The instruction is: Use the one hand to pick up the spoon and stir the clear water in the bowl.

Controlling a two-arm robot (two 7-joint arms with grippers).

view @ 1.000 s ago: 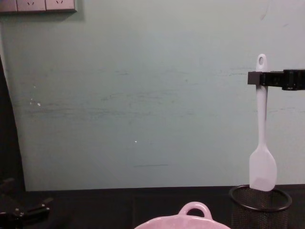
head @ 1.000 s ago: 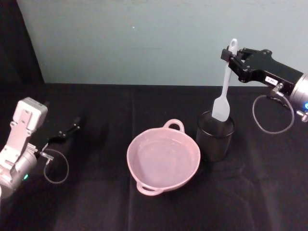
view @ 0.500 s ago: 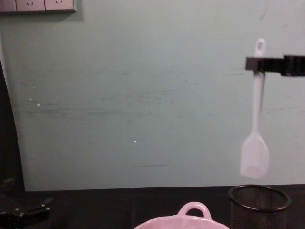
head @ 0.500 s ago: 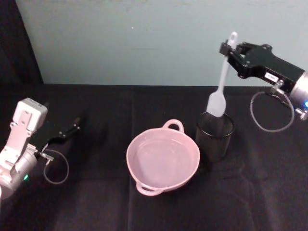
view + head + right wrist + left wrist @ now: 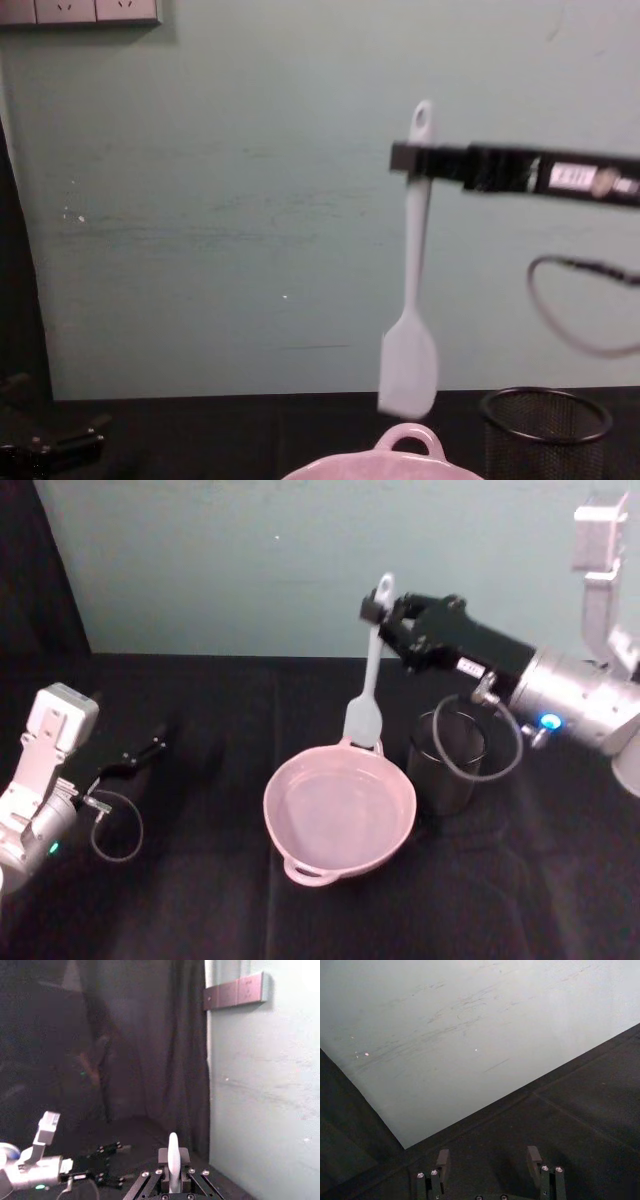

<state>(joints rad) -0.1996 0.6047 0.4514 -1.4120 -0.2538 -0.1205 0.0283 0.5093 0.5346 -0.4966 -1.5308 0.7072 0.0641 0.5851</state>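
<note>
Pinching the spoon (image 5: pixel 368 685) high on its handle between its fingers, the right gripper (image 5: pixel 378 610) hangs the paddle above the far rim of the bowl (image 5: pixel 268 810), mid-tabletop (image 5: pixel 500 880). The next move likely calls for lowering it inside. By the left edge, the left gripper (image 5: pixel 148 748) idles, fingers spread.

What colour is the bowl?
Pale pink, glossy bowl; the head view shows it best.

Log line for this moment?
right gripper: shut on spoon | spoon: head-down above bowl rim, not dipped | left gripper: open, parked
</note>
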